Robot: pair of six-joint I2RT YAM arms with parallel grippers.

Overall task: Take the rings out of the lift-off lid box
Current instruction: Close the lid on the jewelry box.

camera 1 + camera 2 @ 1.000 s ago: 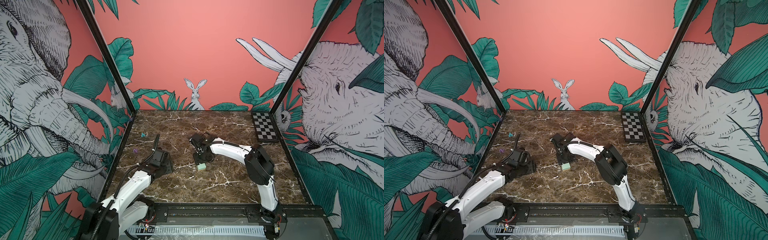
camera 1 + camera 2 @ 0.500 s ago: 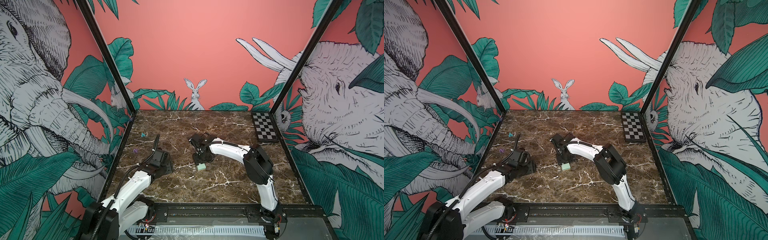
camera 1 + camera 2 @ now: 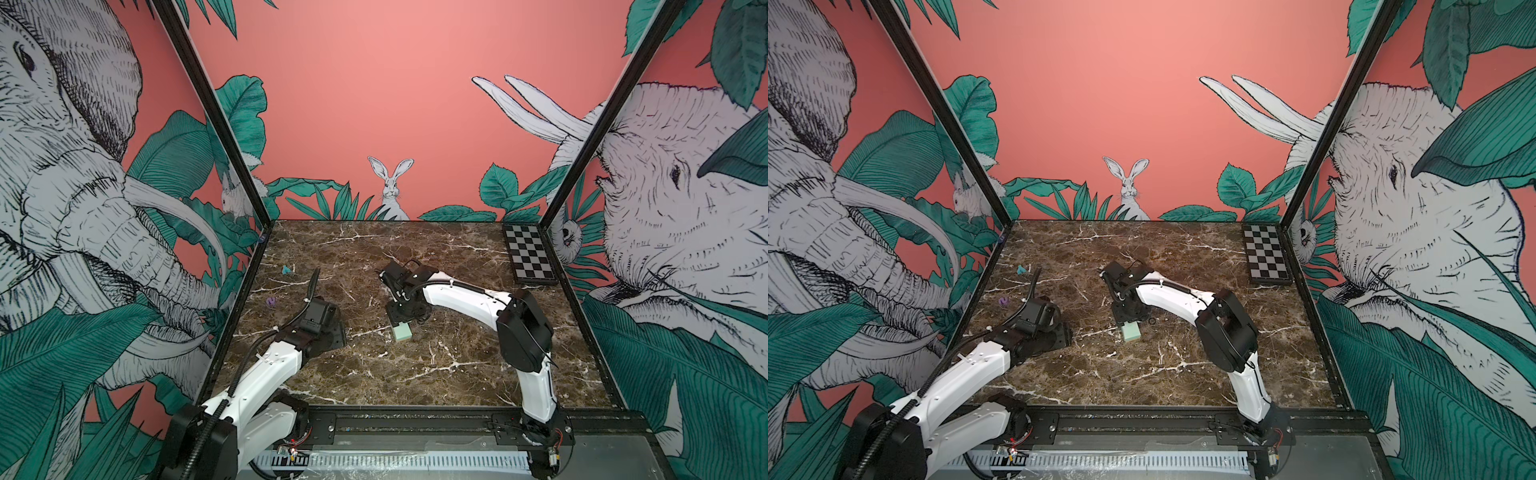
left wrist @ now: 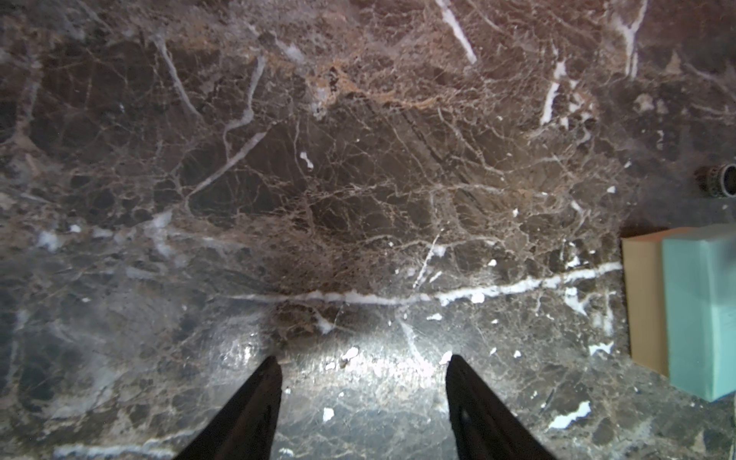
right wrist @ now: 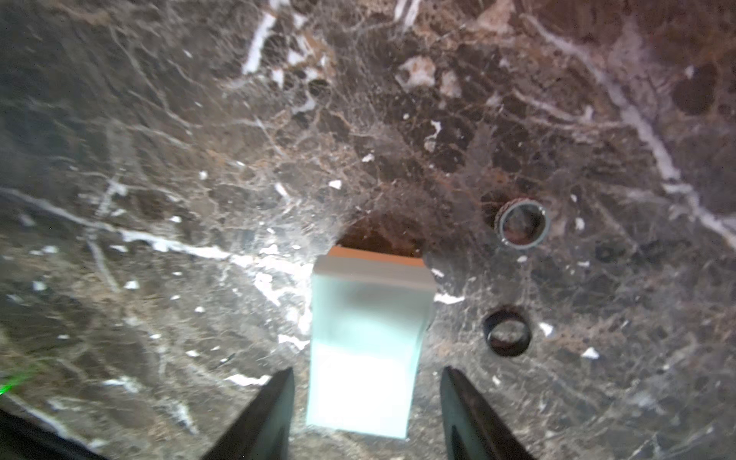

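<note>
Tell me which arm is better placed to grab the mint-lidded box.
Right. The right pincer hangs open directly over the box, its jaws standing on either side of it. The left pincer is open over bare marble, with the box only at the edge of its wrist view.

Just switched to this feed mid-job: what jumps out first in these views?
The mint-lidded box lies lid-on near mid-table, straddled by the open right gripper with gaps on both sides. Beside it on the brown marble lie a silvery ring and a dark ring, both loose. The left gripper hovers open over bare marble.
</note>
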